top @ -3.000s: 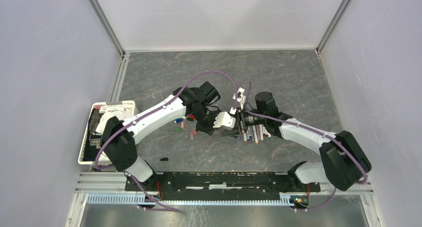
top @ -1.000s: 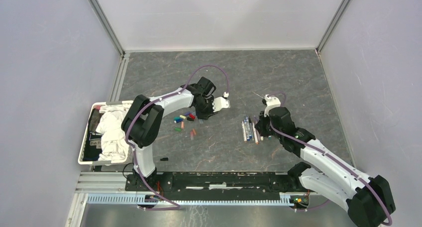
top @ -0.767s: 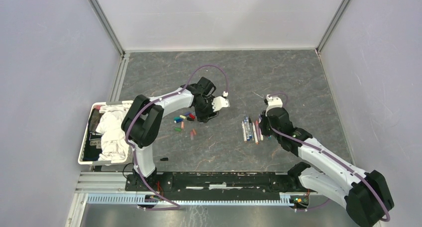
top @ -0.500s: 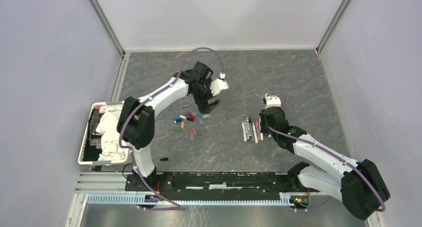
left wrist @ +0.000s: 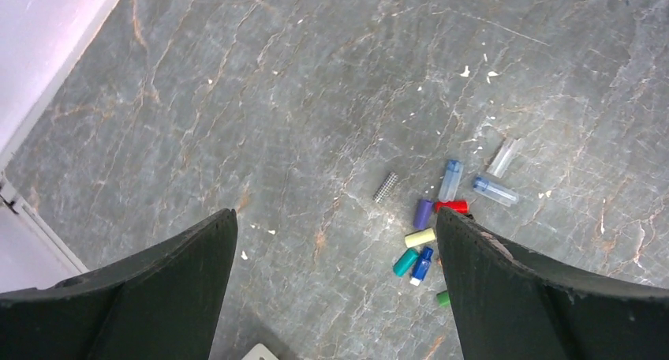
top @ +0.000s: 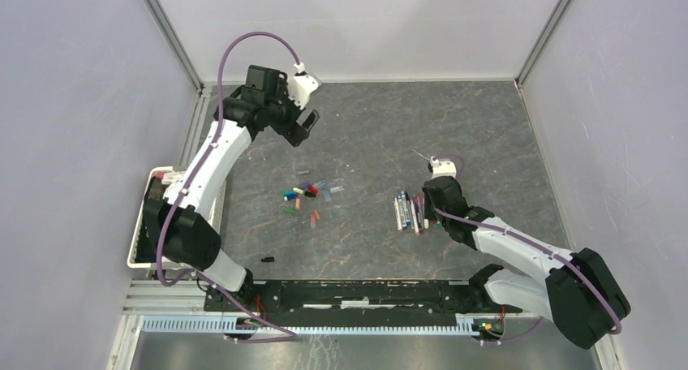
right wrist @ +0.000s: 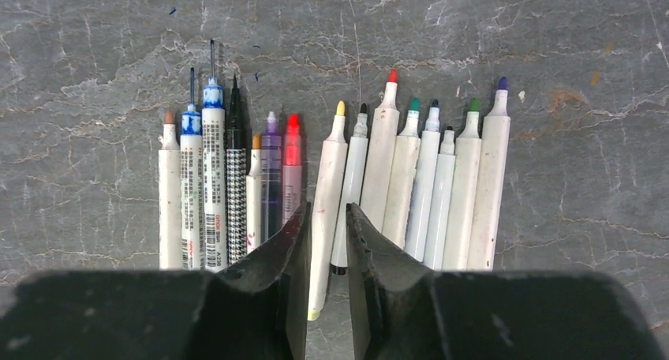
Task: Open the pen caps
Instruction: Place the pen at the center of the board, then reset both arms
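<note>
Grey counter [top: 487, 126]: left pincer [left wrist: 335, 218] has pulled off the cap cluster and swung up to the far-left corner, jaws wide, empty. Pen caps [left wrist: 430, 234] lie loose mid-counter. Right pincer [right wrist: 327, 210] is closing over the yellow-tipped pen [right wrist: 338, 139] in the row of pens [right wrist: 418, 178]; still looks loose. Every tip shows bare, so likely done.

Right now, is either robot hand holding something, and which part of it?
Nothing, it seems. The left hand is wide open and empty. The right hand straddles the yellow-tipped pen near its back end, but looks loose around it.
</note>
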{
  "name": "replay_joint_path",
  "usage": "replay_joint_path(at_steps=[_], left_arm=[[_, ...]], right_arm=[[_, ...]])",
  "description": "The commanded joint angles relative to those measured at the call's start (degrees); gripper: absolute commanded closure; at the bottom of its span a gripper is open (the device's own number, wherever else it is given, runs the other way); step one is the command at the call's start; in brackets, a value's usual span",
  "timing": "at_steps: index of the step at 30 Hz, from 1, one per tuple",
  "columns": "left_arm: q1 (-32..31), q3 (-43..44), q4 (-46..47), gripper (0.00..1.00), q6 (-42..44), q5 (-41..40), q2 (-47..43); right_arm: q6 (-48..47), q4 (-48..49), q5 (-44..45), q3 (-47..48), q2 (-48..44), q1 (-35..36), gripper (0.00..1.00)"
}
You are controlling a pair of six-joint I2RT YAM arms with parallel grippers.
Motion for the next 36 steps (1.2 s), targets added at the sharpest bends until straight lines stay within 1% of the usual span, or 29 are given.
replay_joint_path(at_steps=[1, 6, 7, 8, 9, 10, 11, 13, 14, 15, 16, 18, 20, 23, 25, 27, 30, 32, 34, 36], left_arm=[[3.8, -0.7, 0.1, 0.0, -3.6, 2.8, -0.3], [10.3, 0.4, 1.9, 0.0, -6.4, 6.0, 1.0], [11.5, 0.8, 2.2, 0.0, -7.0, 6.4, 1.2], [12.6, 1.0, 2.6, 0.0, -8.0, 6.2, 1.6], [13.5, 1.1, 3.4, 0.0, -9.1, 5.6, 2.0], [14.0, 1.0, 4.2, 0.0, -10.2, 4.1, 2.2], [14.1, 0.2, 5.9, 0.0, -11.0, 1.2, 2.3], [14.4, -3.1, 9.8, 0.0, -11.4, -2.8, 2.0], [14.6, -5.8, 12.5, 0.0, -11.4, -3.8, 1.4], [14.6, -9.8, 15.4, 0.0, -11.3, -4.9, 0.6], [14.8, -11.9, 18.6, 0.0, -11.5, -5.3, -0.1], [15.0, -18.4, 25.7, 0.0, -12.2, -6.3, -1.2], [15.5, -22.5, 30.9, 0.0, -13.3, -6.1, -1.5], [17.7, -25.3, 36.1, 0.0, -16.8, -3.9, 0.2], [19.8, -26.5, 39.7, 0.0, -18.6, -1.6, 2.4], [21.1, -29.2, 45.5, 0.0, -19.7, -0.4, 3.3], [21.3, -35.0, 55.5, 0.0, -21.1, 0.1, 3.0], [21.3, -38.1, 61.2, 0.0, -22.3, 0.7, 3.0], [21.3, -40.9, 64.8, 0.0, -23.9, 1.0, 3.3], [21.3, -42.5, 67.0, 0.0, -25.5, 2.0, 4.0]], right_arm=[[1.4, 0.4, 0.5, 1.8, -2.4, -0.4, 0.74], [0.9, -3.3, 0.4, 6.8, -4.6, -1.6, 0.73], [0.6, -4.0, 0.8, 7.9, -5.0, -1.9, 0.71], [0.3, -4.8, 1.9, 9.3, -5.2, -2.4, 0.67], [0.1, -5.8, 3.4, 10.8, -5.4, -2.8, 0.61], [0.0, -6.7, 5.6, 11.7, -5.5, -3.5, 0.52], [0.1, -7.5, 7.9, 12.9, -5.4, -4.1, 0.46], [0.5, -9.4, 12.2, 15.2, -4.1, -6.2, 0.36], [0.5, -10.0, 15.7, 16.0, -3.2, -6.7, 0.28], [0.6, -10.0, 19.1, 16.1, -2.1, -7.4, 0.1], [0.6, -9.3, 22.0, 15.9, -1.4, -7.9, 0.02], [-1.5, -4.9, 27.2, 13.7, -0.8, -9.5, 0.02], [-3.5, -0.5, 28.4, 11.3, -0.8, -11.9, 0.02], [-6.5, 5.3, 27.8, 8.2, -0.3, -16.2, 0.02], [-9.2, 11.7, 28.5, 5.9, 0.4, -18.0, 0.02], [-12.2, 19.0, 29.8, 1.5, -0.1, -19.2, 0.02], [-15.4, 30.0, 27.2, -4.4, -1.4, -21.8, 0.02], [-17.5, 33.5, 25.2, -6.2, -0.2, -23.5, 0.02], [-19.1, 35.6, 25.1, -6.9, 2.1, -24.4, 0.02], [-21.8, 40.6, 23.7, -9.1, 3.3, -25.1, 0.02]])
